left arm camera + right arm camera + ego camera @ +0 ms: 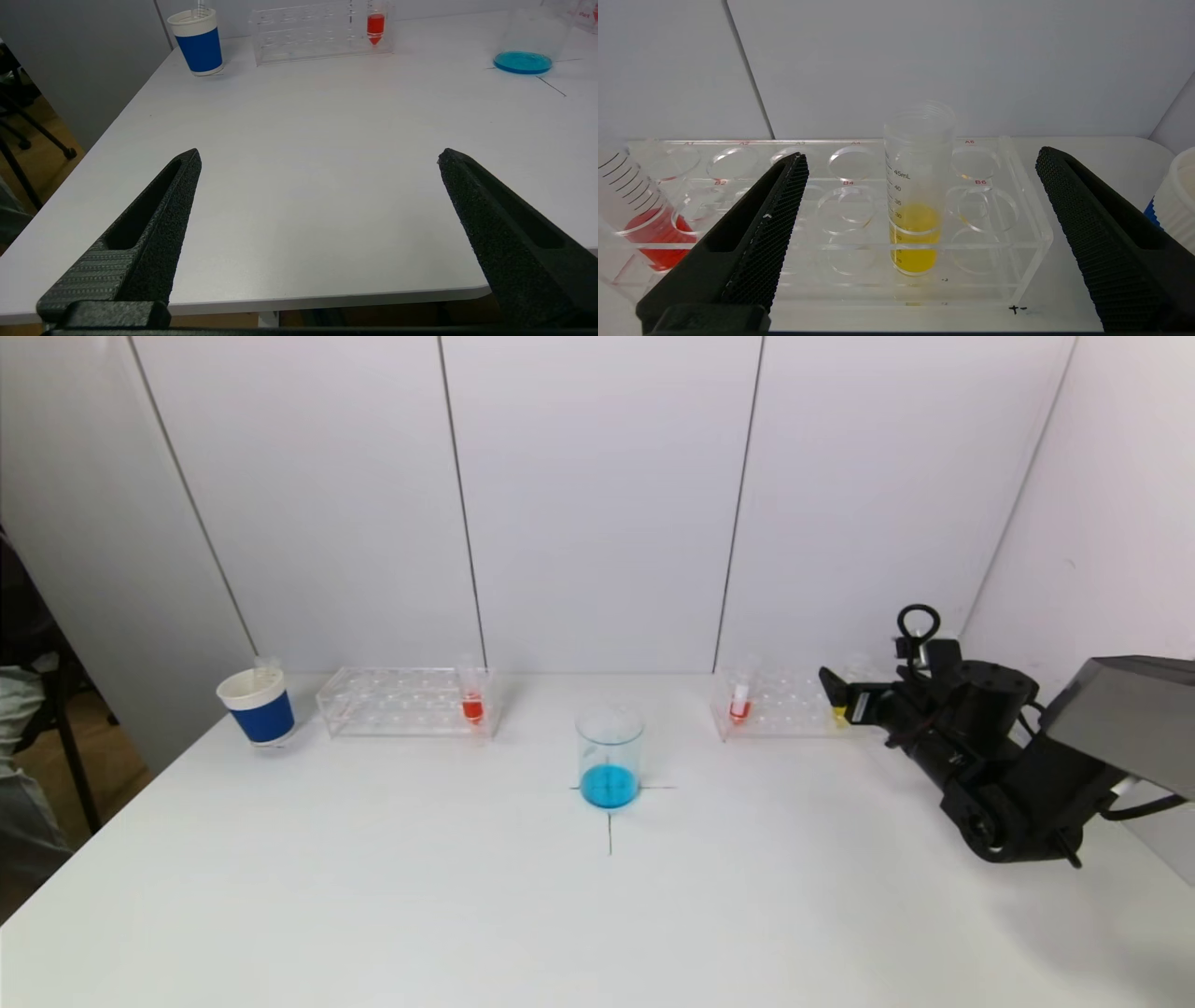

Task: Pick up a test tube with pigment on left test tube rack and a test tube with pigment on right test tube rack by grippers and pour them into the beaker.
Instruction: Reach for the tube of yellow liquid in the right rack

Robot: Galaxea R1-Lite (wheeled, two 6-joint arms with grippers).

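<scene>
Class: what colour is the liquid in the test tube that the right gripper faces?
Yellow. The test tube shows best in the right wrist view, standing in the right rack.

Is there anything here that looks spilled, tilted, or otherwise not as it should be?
No: in the right rack, the red tube stands upright like the yellow tube. No spill shows on the table. The beaker stands upright with blue liquid.
</scene>
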